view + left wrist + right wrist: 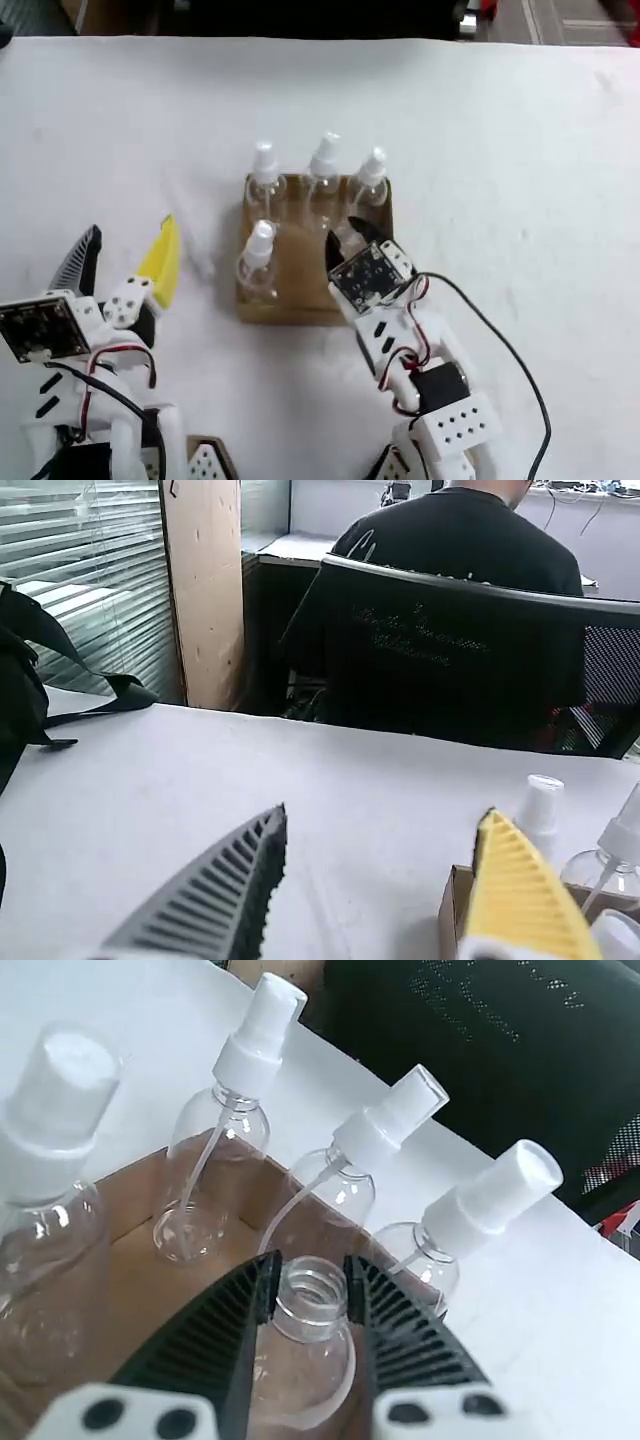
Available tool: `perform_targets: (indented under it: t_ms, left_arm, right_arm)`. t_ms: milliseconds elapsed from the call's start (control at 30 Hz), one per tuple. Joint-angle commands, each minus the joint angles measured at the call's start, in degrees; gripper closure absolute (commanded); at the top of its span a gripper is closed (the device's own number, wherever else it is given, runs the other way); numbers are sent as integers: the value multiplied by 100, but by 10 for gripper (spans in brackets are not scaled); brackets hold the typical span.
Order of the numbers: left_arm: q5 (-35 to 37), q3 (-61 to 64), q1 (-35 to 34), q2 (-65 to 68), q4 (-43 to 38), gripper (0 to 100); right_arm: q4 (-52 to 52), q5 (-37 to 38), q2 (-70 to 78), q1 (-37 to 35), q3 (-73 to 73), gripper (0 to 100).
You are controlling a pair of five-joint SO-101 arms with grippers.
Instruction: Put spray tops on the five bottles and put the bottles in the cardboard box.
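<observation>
- Gripping the threaded neck of the uncapped bottle (300, 1360), the right gripper (305, 1280) is hanging over the cardboard box (290, 305), at the corner nearest its own arm.
- Its black ribbed fingers (215, 1325) are pressing on either side of that neck, so the jaws are clenched on the bottle. The bottle's mouth is sitting open, with no spray top on it.
- The uncapped bottle is being held upright inside the cardboard box, just beside the row of capped bottles. I cannot tell whether its base is touching the box floor.
- Four capped bottles are standing upright in the cardboard box, each wearing a white spray top. Three of them (265, 175) (323, 165) (370, 175) are lining the box side farthest from the arms. The fourth (258, 255) is standing on the box side nearer the left arm.
- In the high view, the right gripper (345, 235) is reaching into the box from the side closest to the arms.
- The left gripper (130, 228) is hovering over the white table (500, 150), near the cardboard box but apart from it. Its grey finger (220, 900) and yellow finger (520, 890) are spreading wide, so the jaws are released and grasping nothing.
- The cardboard box is lying flat on the table, between the two arms and a little beyond them.
</observation>
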Motion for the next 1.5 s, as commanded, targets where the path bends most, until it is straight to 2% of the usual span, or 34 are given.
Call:
perform_targets:
  t_ms: [0,233,867,1000,1167,1300,1367,1467]
  left_arm:
    - [-44,-26,57,57,-202,717]
    - [-44,-26,57,57,-185,717]
    - [-44,-26,57,57,-193,717]
    - [0,-26,57,57,-193,718]
    - [721,-26,-127,57,-185,714]
    - [519,-26,-171,57,-202,715]
    - [431,-26,-154,57,-202,717]
    - [484,-26,-180,57,-360,718]
  right_arm:
    - [13,70,-92,4,-53,976]
    - [57,62,-92,4,-44,861]
    - [66,26,-110,4,-70,874]
    - [110,18,-523,4,-53,873]
    - [980,-747,-1815,4,-44,872]
    - [1657,-1231,-2730,171,-97,872]
    - [1420,-1468,-2466,523,-123,873]
    - [875,-2268,-2290,1305,-18,874]
